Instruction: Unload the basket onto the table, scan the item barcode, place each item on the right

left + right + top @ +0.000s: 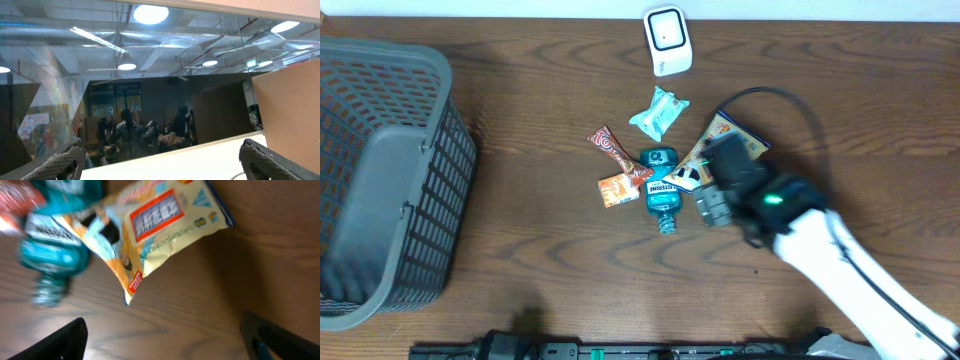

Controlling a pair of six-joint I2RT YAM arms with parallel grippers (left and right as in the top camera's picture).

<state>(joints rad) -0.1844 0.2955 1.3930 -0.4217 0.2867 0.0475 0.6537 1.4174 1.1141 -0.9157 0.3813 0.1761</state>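
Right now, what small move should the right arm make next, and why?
Probably lower the open right gripper onto the flat yellow snack bag: it lies ungripped just ahead of the spread fingers, beside the teal plastic bottle.

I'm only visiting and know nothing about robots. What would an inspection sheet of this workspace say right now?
Surface: brown wooden table, no spills seen.
Job's things: white barcode scanner at the far edge; yellow snack bag, teal mouthwash bottle, red candy bar, orange packet and pale green packet clustered mid-table.
Clutter: gray basket on the left side.
Grippers: right gripper open, holding nothing, beside the snack bag; left gripper open, holding nothing, facing the room.
Cables: black cable looping behind the right arm.
Surroundings: glass pane, ceiling lights.
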